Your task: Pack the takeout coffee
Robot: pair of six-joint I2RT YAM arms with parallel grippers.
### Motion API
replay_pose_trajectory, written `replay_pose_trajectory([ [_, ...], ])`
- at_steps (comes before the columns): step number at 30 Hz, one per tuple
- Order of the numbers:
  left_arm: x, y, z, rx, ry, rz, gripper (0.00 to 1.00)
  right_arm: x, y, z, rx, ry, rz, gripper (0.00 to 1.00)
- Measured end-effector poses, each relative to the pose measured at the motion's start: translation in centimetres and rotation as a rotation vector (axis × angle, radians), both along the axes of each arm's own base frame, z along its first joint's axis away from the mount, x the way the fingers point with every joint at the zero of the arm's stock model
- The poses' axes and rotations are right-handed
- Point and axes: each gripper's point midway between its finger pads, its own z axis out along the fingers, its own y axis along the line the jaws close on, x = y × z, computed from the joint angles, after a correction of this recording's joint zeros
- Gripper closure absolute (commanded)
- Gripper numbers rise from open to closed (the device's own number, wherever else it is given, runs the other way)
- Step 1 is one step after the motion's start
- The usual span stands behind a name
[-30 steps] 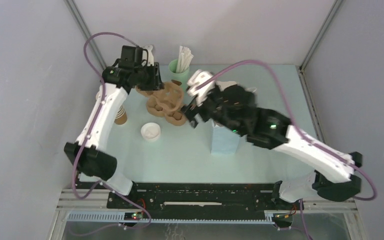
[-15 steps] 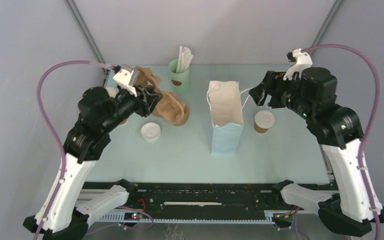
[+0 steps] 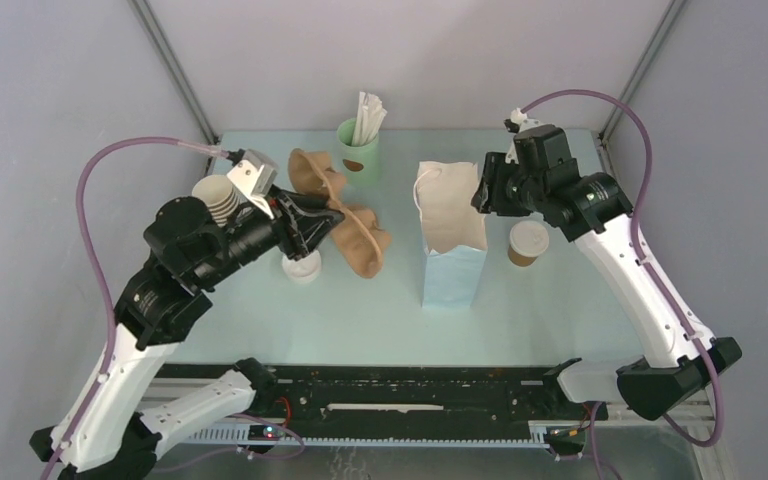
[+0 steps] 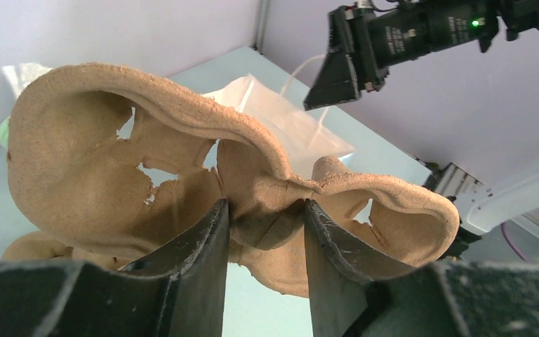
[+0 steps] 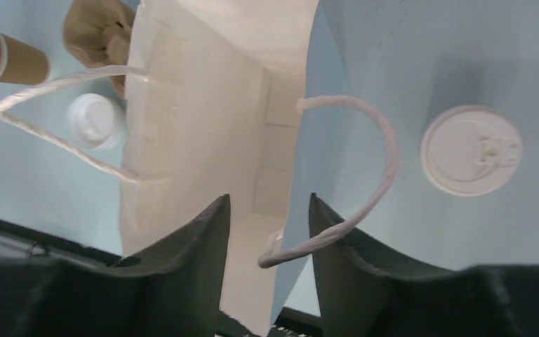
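So the right gripper (image 5: pixel 267 205) has its jaws spread astride the right wall of the paper bag (image 5: pixel 196 140), next to the string handle (image 5: pixel 391 154), and as far as I can tell it's not pinching. The takeout coffee (image 3: pixel 528 242) sits lid-on on the table (image 3: pixel 360 310) just right of the bag. Over on the left, the left gripper (image 4: pixel 263 214) is clamped on a pulp cup carrier (image 4: pixel 133 175), held up tilted. Looks like the bag-opening step. Next it'd need to grab that rim and hold the mouth wide.

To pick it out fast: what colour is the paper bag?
Paper bag: light blue outside, white inside; best in the top external view.
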Motion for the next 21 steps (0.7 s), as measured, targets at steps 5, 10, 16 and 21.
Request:
replay_pose_trajectory([
  [5,-0.3,-2.0,-0.3,0.026,0.014,-0.065,1.00,1.0,-0.4,0.2,-0.066,-0.076,-0.003,0.95],
  [10,0.3,-4.4,1.7,0.030,-0.037,-0.131,1.00,1.5,2.0,0.8,-0.090,-0.182,0.129,1.00],
  [16,-0.5,-7.1,4.1,-0.058,-0.179,-0.275,1.00,0.5,7.1,3.5,-0.028,-0.320,0.322,1.00],
  [21,-2.4,-8.8,6.3,-0.155,-0.232,-0.512,1.00,0.4,8.4,4.8,0.007,-0.380,0.390,1.00],
])
